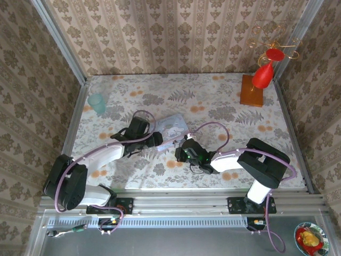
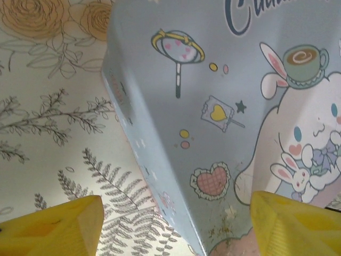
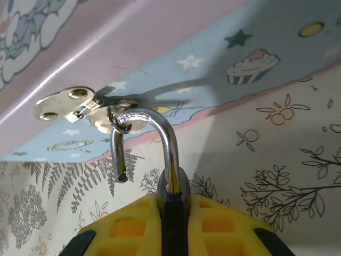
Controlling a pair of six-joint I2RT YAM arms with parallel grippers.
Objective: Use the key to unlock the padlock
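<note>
Left of the pale blue rounded rectangular tin [image 1: 171, 129] on the floral-print table [image 1: 234, 117] stands a translucent teal cup [image 1: 97, 102], its inside too small to judge. The left tool [image 2: 176, 224] has its yellow fingers [image 2: 53, 226] spread wide astride the tin's corner, whose smooth lid shows a white long-eared cartoon figure, a lollipop, a heart and cursive writing cut off at the edge. From the tin's brass-coloured hasp [image 3: 69, 101] hangs the small dark padlock [image 3: 171, 186], its shiny curved shackle hooked through with the short leg free, and the right tool [image 3: 171, 213] is clamped on its body.
</note>
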